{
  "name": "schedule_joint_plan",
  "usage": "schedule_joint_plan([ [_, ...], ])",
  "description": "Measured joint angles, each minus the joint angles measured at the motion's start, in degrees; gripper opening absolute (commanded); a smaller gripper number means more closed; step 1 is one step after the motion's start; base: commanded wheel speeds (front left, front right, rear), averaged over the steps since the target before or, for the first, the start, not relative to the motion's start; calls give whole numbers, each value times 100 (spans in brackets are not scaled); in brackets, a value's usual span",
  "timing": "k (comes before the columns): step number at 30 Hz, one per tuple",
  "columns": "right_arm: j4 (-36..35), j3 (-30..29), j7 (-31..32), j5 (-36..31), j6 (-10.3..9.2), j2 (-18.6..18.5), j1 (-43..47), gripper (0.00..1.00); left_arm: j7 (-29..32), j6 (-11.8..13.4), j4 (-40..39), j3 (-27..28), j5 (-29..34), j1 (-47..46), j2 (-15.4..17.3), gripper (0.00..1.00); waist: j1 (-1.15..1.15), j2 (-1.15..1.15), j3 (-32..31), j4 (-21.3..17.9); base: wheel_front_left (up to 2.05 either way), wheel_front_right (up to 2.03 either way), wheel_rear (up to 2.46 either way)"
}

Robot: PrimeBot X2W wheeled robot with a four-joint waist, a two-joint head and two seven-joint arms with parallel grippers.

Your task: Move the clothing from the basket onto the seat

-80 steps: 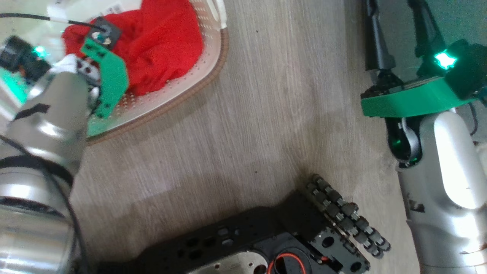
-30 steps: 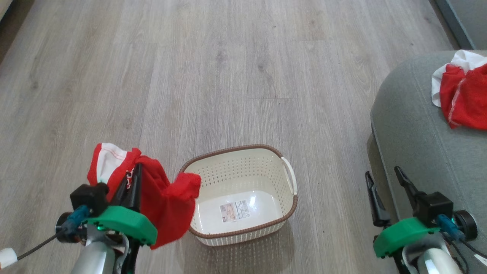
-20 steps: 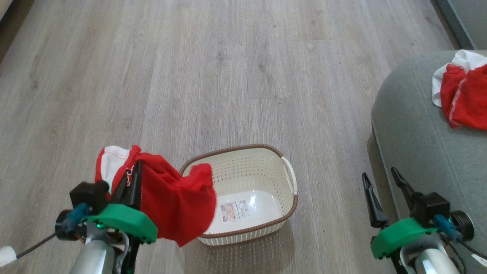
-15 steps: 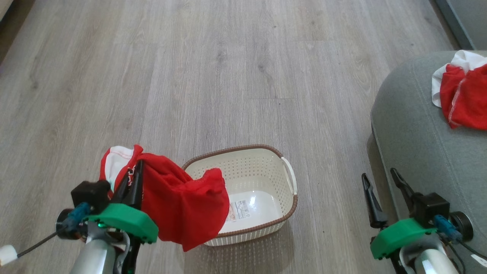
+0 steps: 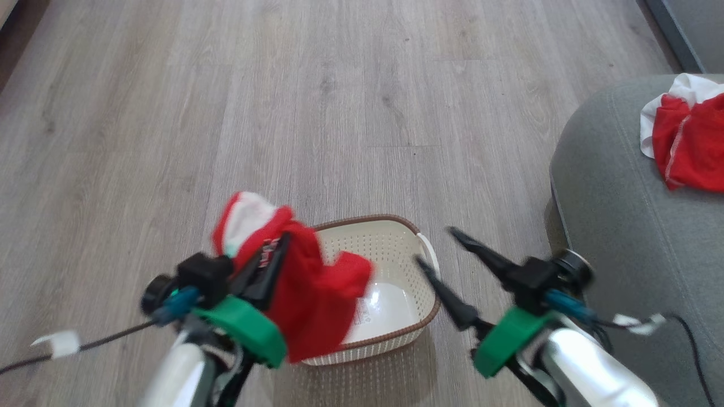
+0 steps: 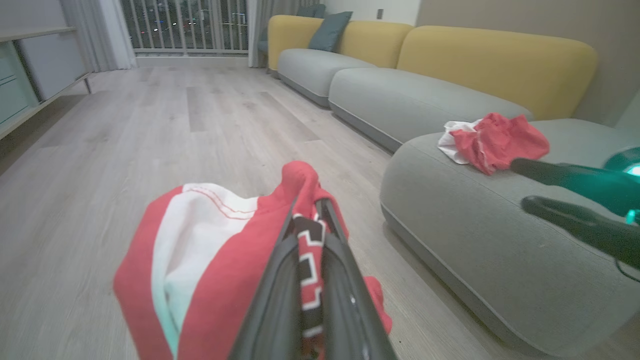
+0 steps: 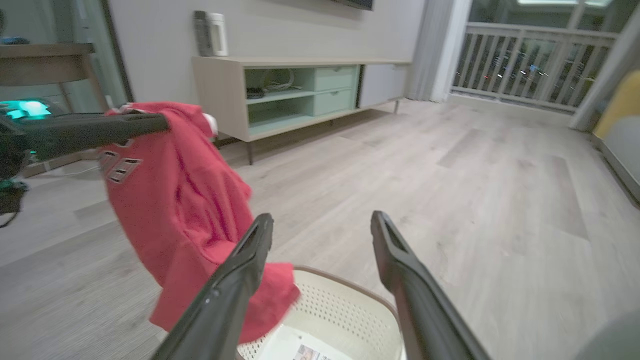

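The pale wood floor [image 5: 350, 85] carries the basket [image 5: 391, 249] and grey seat [image 5: 611, 198].

1. Clothing [image 6: 215, 270]: white blocky lettering [image 6: 309, 250] on a dark patch of the red fabric. In the left wrist view it shows as angular outlines, creased and partly hidden. No letter can be made out.
2. In the right wrist view the same lettering appears as a few slanted white-edged blocks on the hanging fabric, too blurred to read.
3. Basket [image 5: 390, 243]: a sticker label [image 5: 365, 315] on its floor carries print that is too small and blurred to read, and the fabric partly covers it.
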Motion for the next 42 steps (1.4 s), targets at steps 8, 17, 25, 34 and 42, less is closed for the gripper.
schedule_joint_plan([
  [8,76,1552,0,566,0,-320,-1040,100,226,-49,-392,-1107,-41,-510,89,0,0,0,2,126,0,0,0],
  [17,494,2499,0,1317,0,-437,-1623,0,133,-49,-917,-2371,-698,-968,408,0,0,0,4,290,0,0,0],
  [25,481,2515,0,1836,0,-611,-1666,0,-137,-49,-725,-2496,-925,-997,614,78,0,0,38,238,0,0,0],
  [34,313,1644,0,1756,0,-1150,-1652,0,-443,7,-218,-2502,-906,-934,557,100,0,0,169,-493,0,0,0],
  [42,249,802,0,1578,0,-1522,-1276,0,-541,-3,-114,-2708,-876,-964,265,100,0,0,329,-1361,0,0,0],
])
